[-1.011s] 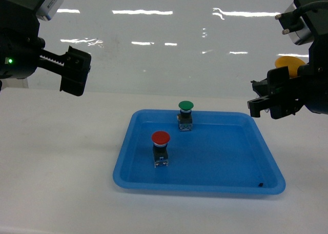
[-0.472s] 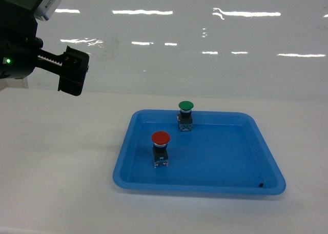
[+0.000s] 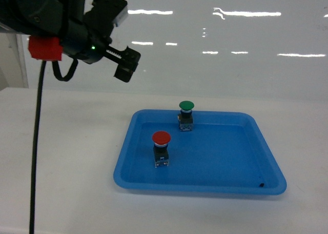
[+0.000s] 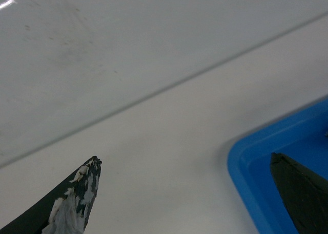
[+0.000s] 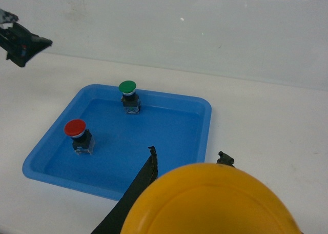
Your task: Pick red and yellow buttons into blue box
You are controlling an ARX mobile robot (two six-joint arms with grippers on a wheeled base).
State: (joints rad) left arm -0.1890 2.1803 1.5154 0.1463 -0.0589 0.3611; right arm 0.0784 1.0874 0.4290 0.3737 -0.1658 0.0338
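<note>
The red button (image 3: 161, 148) stands upright in the left half of a shallow blue tray (image 3: 266, 162), lower middle of the head view; a green button (image 3: 186, 115) stands upright near the tray's far edge, apart from the red one. The tray sits on a white counter (image 3: 61, 157).

The left end effector (image 3: 125, 64) hangs in the air at upper left of the head view, above and left of the tray, touching nothing. In its wrist view the two fingertips (image 4: 77, 198) are spread wide, released, with bare counter and the tray's corner between them.

The right end effector (image 5: 187, 159) does not appear in the head view. Its wrist view shows the yellow button (image 5: 215, 200) filling the bottom of the frame (only the cap is visible), clenched between dark fingers, above the counter near the tray's corner. The blue tray appears in every view.
</note>
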